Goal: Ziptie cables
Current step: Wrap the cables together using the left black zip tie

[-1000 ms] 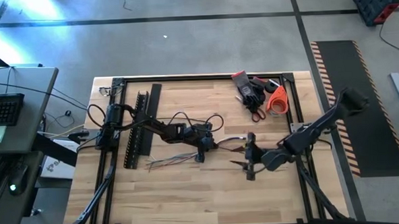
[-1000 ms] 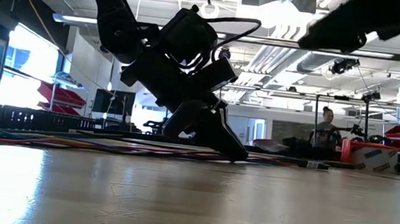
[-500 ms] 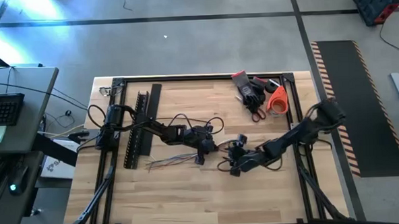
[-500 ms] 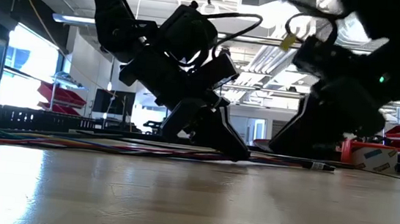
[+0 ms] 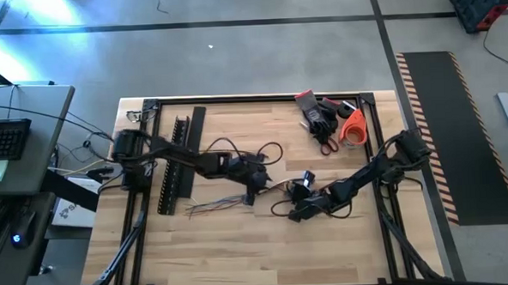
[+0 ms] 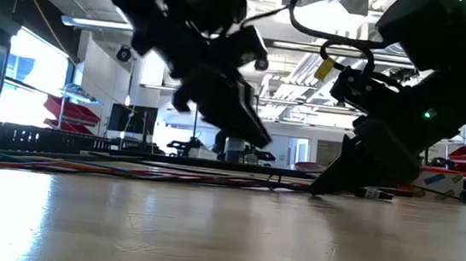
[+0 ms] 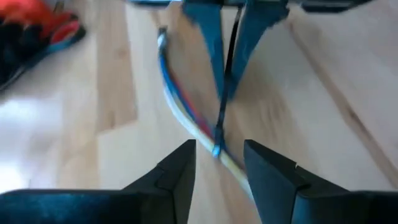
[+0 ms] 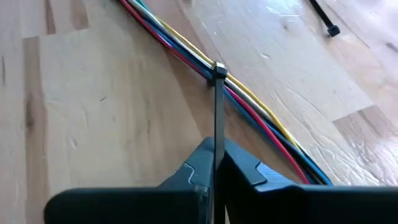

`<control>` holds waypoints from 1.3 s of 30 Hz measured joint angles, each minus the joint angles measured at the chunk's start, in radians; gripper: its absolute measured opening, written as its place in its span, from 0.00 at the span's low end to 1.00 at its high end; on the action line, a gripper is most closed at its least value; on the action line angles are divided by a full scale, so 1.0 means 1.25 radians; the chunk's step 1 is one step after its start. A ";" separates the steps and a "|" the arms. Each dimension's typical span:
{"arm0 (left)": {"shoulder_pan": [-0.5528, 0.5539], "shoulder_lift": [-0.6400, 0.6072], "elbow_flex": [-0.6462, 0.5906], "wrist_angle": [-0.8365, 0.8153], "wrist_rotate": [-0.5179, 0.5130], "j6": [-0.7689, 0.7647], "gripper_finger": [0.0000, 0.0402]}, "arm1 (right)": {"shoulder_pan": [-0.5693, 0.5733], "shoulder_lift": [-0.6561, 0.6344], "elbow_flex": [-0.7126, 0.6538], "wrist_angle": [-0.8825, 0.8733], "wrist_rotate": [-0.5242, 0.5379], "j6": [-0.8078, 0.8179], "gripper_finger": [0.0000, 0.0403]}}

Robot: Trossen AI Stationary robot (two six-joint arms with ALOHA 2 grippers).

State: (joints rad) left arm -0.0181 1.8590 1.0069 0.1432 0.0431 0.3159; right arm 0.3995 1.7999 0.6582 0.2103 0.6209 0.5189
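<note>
Cables (image 8: 186,53) are lying across the middle of the table (image 5: 242,255), and we are seeing a zip tie (image 8: 217,118) looped around them. Our right claw (image 8: 217,163) is pinching that tie's tail just beside them. Our left claw (image 7: 219,167) is hanging open over the bundle.

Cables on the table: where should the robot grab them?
Grab the cables right beside the zip tie, where they are bunched tight; farther along they fan out. Come straight down from above, fingers across the bundle, since it lies flat on the table. The open left gripper probably suits; the right gripper is shut on the tie's tail.
</note>
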 joint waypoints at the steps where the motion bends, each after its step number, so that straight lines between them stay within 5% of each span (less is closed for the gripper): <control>1: 0.003 -0.020 0.001 -0.049 -0.008 -0.007 0.30 | -0.001 0.000 0.000 -0.001 0.000 0.000 0.01; 9: 0.006 0.002 0.000 -0.254 0.032 -0.183 0.28 | -0.032 -0.028 0.000 -0.068 0.016 -0.032 0.00; 15: -0.039 0.053 0.002 -0.199 0.003 -0.268 0.25 | -0.059 -0.067 -0.001 -0.136 0.020 -0.068 0.00; 21: -0.049 0.063 0.000 0.009 0.022 -0.379 0.23 | -0.074 -0.067 -0.001 -0.129 0.012 -0.090 0.00; 29: 0.001 0.033 0.014 -0.007 -0.024 -0.303 0.22 | -0.041 -0.067 -0.001 -0.128 0.003 -0.057 0.00; 35: 0.015 0.073 0.016 0.109 0.110 -0.248 0.22 | 0.014 -0.067 -0.001 -0.101 0.029 -0.057 0.00; 39: 0.014 0.106 0.017 0.171 0.127 -0.236 0.22 | 0.050 -0.067 -0.001 -0.092 0.048 -0.057 0.00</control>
State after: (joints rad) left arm -0.0006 1.9920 1.0279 0.3575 0.2013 0.0213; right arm 0.4618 1.7165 0.6571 0.0950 0.6804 0.4480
